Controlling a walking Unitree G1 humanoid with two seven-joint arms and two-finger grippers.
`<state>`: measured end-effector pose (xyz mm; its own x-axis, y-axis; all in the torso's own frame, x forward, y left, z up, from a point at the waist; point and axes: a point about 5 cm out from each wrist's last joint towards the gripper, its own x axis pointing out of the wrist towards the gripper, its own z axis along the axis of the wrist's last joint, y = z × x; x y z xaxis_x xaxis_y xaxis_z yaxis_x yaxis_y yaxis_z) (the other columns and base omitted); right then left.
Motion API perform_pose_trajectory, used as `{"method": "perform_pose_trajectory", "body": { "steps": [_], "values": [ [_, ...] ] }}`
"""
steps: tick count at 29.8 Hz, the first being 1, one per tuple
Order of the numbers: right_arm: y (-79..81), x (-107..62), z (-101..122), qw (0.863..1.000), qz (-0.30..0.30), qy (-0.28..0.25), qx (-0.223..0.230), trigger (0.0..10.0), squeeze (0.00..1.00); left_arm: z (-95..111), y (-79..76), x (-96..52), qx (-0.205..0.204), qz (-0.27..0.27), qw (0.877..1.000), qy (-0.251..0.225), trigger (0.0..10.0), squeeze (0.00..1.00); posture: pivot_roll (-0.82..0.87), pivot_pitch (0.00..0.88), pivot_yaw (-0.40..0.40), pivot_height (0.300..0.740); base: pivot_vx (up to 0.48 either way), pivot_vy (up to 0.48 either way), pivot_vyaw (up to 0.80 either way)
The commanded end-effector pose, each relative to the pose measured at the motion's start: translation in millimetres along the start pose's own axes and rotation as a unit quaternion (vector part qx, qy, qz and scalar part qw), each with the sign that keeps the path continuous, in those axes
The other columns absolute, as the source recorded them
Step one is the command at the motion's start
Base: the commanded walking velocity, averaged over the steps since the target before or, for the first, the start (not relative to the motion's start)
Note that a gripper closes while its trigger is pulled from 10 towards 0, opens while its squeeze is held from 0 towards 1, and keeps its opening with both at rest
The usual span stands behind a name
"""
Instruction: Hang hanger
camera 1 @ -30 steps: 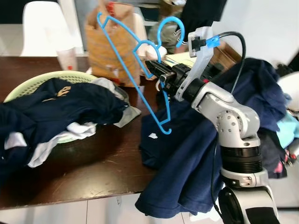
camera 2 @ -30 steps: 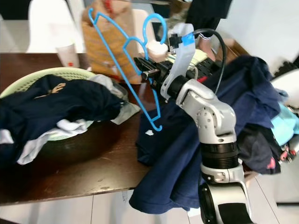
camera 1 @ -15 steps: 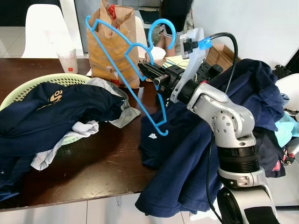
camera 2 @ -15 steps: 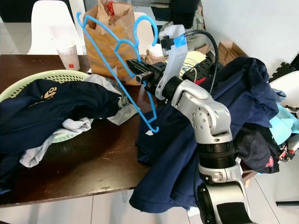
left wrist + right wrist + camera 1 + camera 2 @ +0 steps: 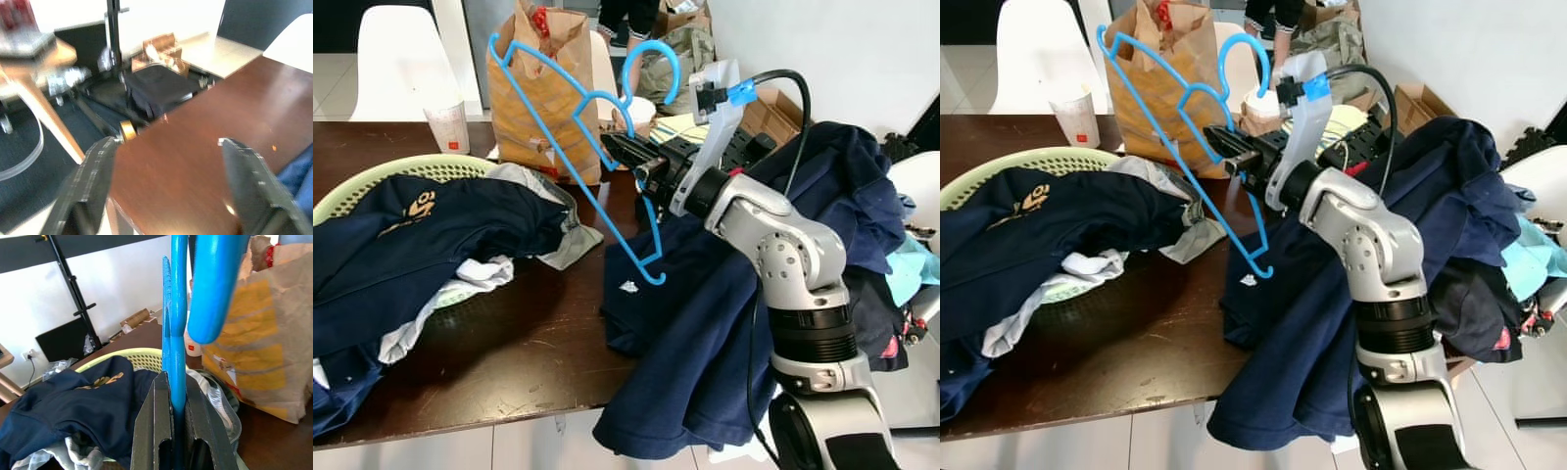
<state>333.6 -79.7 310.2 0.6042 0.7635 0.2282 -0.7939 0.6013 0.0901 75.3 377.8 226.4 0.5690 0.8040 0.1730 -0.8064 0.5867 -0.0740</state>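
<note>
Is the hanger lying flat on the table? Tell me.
No, the right gripper holds the hanger up in the air above the table.

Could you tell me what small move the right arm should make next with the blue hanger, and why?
Probably lift it a little higher: the right gripper is shut on the blue hanger, whose lower tip hangs just above the navy garment on the table, where it could snag.

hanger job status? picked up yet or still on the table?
Done: the blue hanger is picked up, clamped in the right gripper and held in the air above the table. In hand: carrying it, tilted, hook up. Left: hanging it; no rail is in sight. The left gripper is open, moving.
</note>
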Motion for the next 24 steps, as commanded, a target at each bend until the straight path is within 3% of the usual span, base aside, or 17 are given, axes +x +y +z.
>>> {"method": "perform_pose_trajectory", "body": {
  "steps": [1, 3, 4, 5, 6, 7, 8, 9, 10, 12, 14, 15, 16, 18, 19, 21, 24],
  "values": [
    [-0.9, -0.1, 0.4, 1.0, 0.002, 0.0, -0.005, 10.0, 0.0, 17.5, -25.2, -0.9, 0.068, -0.063, 0.995, -0.039, 10.0, 1.0, 0.06, 0.138, -0.066, 0.74, 0.0, 0.0, 0.0],
    [-1.0, 0.2, 0.3, 1.0, 0.002, 0.0, -0.005, 10.0, 0.0, 19.2, -54.5, -5.5, 0.119, -0.149, 0.98, -0.054, 10.0, 1.0, 0.05, 0.138, -0.064, 0.74, 0.0, 0.0, 0.0],
    [-1.0, 0.2, 0.3, 1.0, 0.002, 0.0, -0.005, 10.0, 0.0, 19.2, -54.5, -5.5, 0.119, -0.149, 0.98, -0.054, 10.0, 1.0, 0.05, 0.138, -0.064, 0.74, 0.0, 0.0, 0.0],
    [-0.9, 0.5, 0.2, 1.0, 0.002, 0.0, -0.005, 10.0, 0.0, 15.1, -75.6, -11.6, 0.141, -0.22, 0.964, -0.057, 10.0, 1.0, 0.05, 0.137, -0.066, 0.74, 0.0, 0.0, 0.0],
    [-0.9, 0.5, 0.2, 1.0, 0.002, 0.0, -0.005, 10.0, 0.0, 15.1, -75.6, -11.6, 0.141, -0.22, 0.964, -0.057, 10.0, 1.0, 0.05, 0.137, -0.066, 0.74, 0.0, 0.0, 0.0],
    [-0.8, 0.7, 0.2, 1.0, 0.002, 0.001, -0.005, 10.0, 0.0, 11.4, -91.3, -17.9, 0.154, -0.274, 0.947, -0.059, 10.0, 1.0, 0.05, 0.137, -0.067, 0.74, 0.0, 0.0, 0.0],
    [-0.8, 0.7, 0.2, 1.0, 0.002, 0.001, -0.005, 10.0, 0.0, 11.4, -91.3, -17.9, 0.154, -0.274, 0.947, -0.059, 10.0, 1.0, 0.05, 0.137, -0.067, 0.74, 0.0, 0.0, 0.0],
    [-0.8, 0.8, 0.2, 1.0, 0.002, 0.001, -0.005, 10.0, 0.0, 8.8, -106.7, -24.6, 0.166, -0.321, 0.93, -0.064, 10.0, 1.0, 0.05, 0.138, -0.068, 0.74, 0.0, 0.0, 0.0],
    [-0.8, 0.8, 0.2, 1.0, 0.002, 0.001, -0.005, 10.0, 0.0, 8.8, -106.7, -24.6, 0.166, -0.321, 0.93, -0.064, 10.0, 1.0, 0.05, 0.138, -0.068, 0.74, 0.0, 0.0, 0.0],
    [-1.1, 1.5, -0.2, 1.0, 0.0, 0.001, -0.005, 10.0, 0.0, 5.7, -151.3, -39.3, 0.211, -0.429, 0.873, -0.099, 10.0, 1.0, 0.05, 0.136, -0.07, 0.74, 0.0, 0.0, 0.0],
    [-1.1, 1.5, -0.2, 1.0, 0.0, 0.001, -0.005, 10.0, 0.0, 5.7, -151.3, -39.3, 0.211, -0.429, 0.873, -0.099, 10.0, 1.0, 0.05, 0.136, -0.07, 0.74, 0.0, 0.0, 0.0],
    [-1.1, 1.6, -0.5, 1.0, 0.0, 0.002, -0.005, 10.0, 0.0, 1.8, -171.5, -48.9, 0.248, -0.481, 0.832, -0.121, 10.0, 1.0, 0.04, 0.132, -0.067, 0.74, 0.0, 0.0, 0.0],
    [-1.2, 1.9, -0.2, 1.0, -0.001, 0.001, -0.005, 10.0, 0.0, -0.5, -185.7, -56.9, 0.283, -0.519, 0.794, -0.145, 10.0, 0.76, 0.04, 0.13, -0.068, 0.74, 0.0, 0.0, 0.0],
    [-1.2, 1.9, -0.2, 1.0, -0.001, 0.001, -0.005, 10.0, 0.0, -0.5, -185.7, -56.9, 0.283, -0.519, 0.794, -0.145, 10.0, 0.76, 0.04, 0.13, -0.068, 0.74, 0.0, 0.0, 0.0],
    [-1.3, 2.0, 0.1, 1.0, -0.001, 0.001, -0.006, 10.0, 0.0, -1.9, -193.1, -61.9, 0.306, -0.54, 0.768, -0.16, 10.0, 0.0, 0.04, 0.13, -0.068, 0.74, 0.0, 0.0, 0.0],
    [-1.7, 1.6, 1.1, 1.0, -0.003, 0.001, -0.007, 10.0, 0.0, -0.8, -198.3, -68.0, 0.33, -0.558, 0.741, -0.176, 10.0, 0.0, 0.03, 0.133, -0.062, 0.74, 0.0, 0.0, 0.0],
    [-2.5, 0.9, 1.6, 1.0, -0.005, 0.001, -0.008, 10.0, 0.0, -0.9, -198.1, -70.8, 0.335, -0.566, 0.733, -0.174, 10.0, 0.0, 0.03, 0.134, -0.062, 0.74, 0.0, 0.0, 0.0]
  ]
}}
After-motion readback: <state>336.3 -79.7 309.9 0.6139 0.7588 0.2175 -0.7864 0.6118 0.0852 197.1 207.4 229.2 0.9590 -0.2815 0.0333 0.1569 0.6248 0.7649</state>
